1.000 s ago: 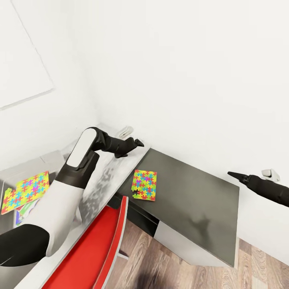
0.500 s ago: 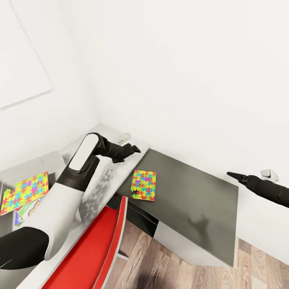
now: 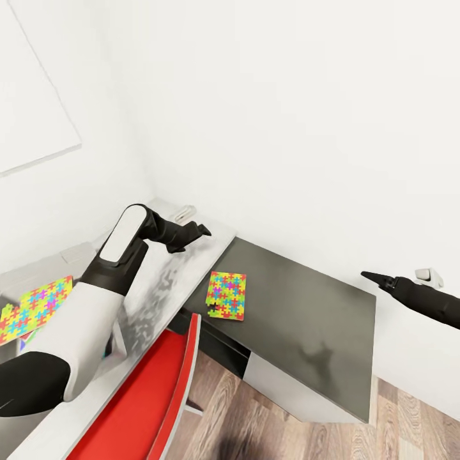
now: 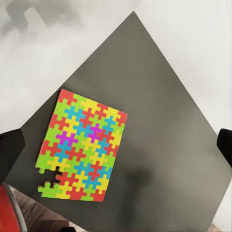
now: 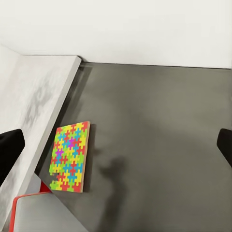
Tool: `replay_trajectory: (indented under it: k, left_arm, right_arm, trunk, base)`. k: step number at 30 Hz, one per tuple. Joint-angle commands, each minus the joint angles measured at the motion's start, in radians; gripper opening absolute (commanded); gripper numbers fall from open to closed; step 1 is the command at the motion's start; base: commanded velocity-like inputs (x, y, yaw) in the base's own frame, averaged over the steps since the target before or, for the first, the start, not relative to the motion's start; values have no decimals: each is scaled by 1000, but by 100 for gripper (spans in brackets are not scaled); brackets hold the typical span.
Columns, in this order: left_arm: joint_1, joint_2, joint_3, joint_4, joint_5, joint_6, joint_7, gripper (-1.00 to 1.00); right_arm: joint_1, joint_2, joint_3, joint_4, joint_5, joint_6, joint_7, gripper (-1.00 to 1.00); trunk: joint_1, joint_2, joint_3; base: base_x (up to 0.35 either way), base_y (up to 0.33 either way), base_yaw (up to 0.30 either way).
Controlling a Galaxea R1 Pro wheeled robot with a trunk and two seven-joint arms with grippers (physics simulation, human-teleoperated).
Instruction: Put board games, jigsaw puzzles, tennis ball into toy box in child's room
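Since a second ago the left gripper (image 3: 203, 230) has drawn back from the jigsaw puzzle (image 3: 226, 295), which lies flat on the table's (image 3: 306, 319) dark lower section. Both sets of jaws stand spread, empty; right gripper (image 3: 369, 276) waits nearby. Next, likely descend and grasp it. No readable writing.

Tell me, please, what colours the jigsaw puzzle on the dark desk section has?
The jigsaw puzzle is red, yellow, green, blue and purple; left wrist view shows it best.

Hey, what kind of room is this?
Likely a child's room or study corner: a colourful jigsaw puzzle lies on a desk, with a red chair pulled up and bare white walls.
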Motion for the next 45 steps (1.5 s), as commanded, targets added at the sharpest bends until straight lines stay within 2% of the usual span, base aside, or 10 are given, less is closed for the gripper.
replay_trajectory:
  k: [1,36,45]
  left_arm:
    - [-1,1,-2,-1,9,0,10,100]
    - [-9,1,-4,-7,12,7,17,100]
    - [19,18,-5,-36,18,-1,15,100]
  right_arm:
    - [-1,0,-1,0,10,5,10,100]
    - [-2,0,-4,0,9,5,8,100]
    - [4,-2,-6,-3,1,5,5,100]
  trunk:
    - [1,-2,-2]
    - [1,-2,-2]
    - [1,-2,-2]
  base:
    - [0,0,0]
    - [0,0,-4]
    - [0,0,-183]
